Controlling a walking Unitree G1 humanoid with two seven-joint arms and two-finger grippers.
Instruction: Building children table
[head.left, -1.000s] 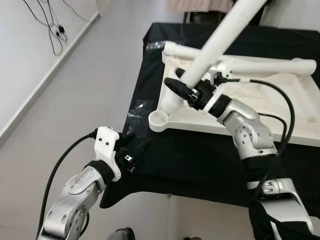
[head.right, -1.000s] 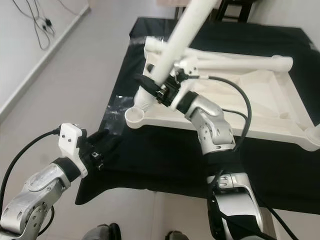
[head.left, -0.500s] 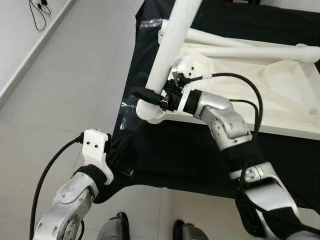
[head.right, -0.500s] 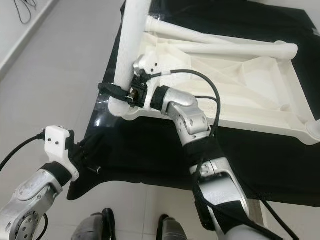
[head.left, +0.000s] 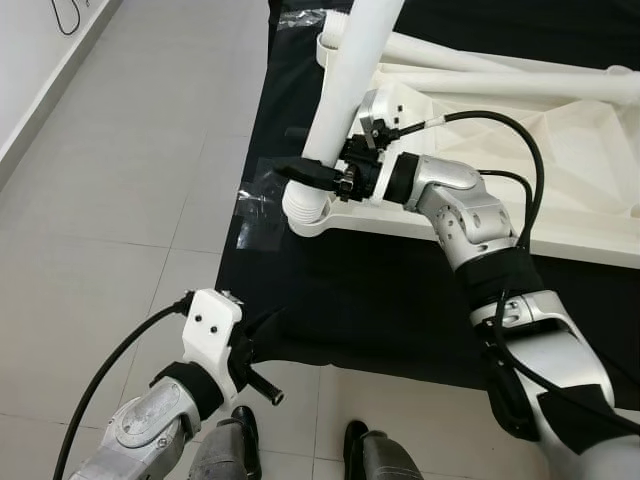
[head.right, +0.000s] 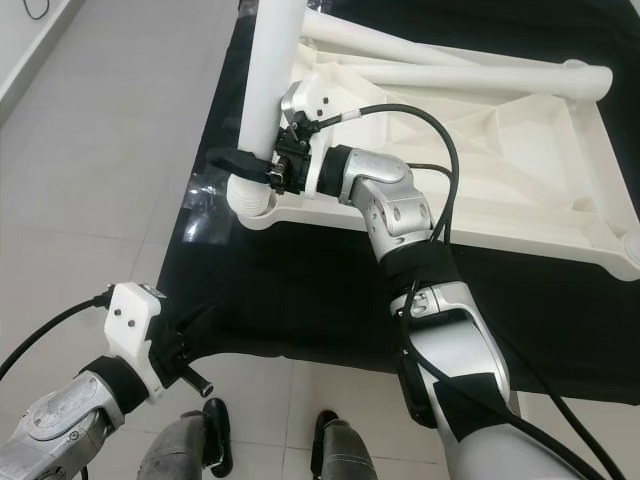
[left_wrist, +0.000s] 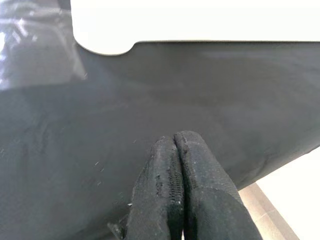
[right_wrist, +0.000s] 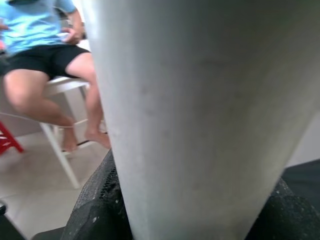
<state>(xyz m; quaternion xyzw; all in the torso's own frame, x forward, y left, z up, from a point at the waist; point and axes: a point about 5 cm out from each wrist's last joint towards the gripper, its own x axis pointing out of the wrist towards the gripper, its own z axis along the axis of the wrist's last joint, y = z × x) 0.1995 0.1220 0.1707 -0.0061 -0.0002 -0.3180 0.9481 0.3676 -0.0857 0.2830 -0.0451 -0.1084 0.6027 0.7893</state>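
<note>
The white children's table top (head.left: 560, 150) lies upside down on a black cloth. A thick white table leg (head.left: 352, 70) stands almost upright, its ribbed lower end in the near left corner socket (head.left: 300, 215). My right gripper (head.left: 312, 172) is shut on this leg just above the socket; in the right wrist view the leg (right_wrist: 200, 115) sits between the black fingers (right_wrist: 95, 210). My left gripper (left_wrist: 174, 137) is shut on nothing and hovers low over the cloth's front edge (head.left: 262, 322), apart from the table.
Two more white legs (head.left: 500, 75) are on the upturned top. Clear tape is stuck on the cloth (head.left: 360, 300) left of the socket. Grey tiled floor (head.left: 120, 180) spreads to the left. A person's feet (head.left: 365, 450) show below. A person sits on a white chair (right_wrist: 40, 55) beyond.
The leg has swung from a slant to nearly upright, its end now in the corner socket. My left arm has dropped back to the cloth's front edge. The camera tilted down.
</note>
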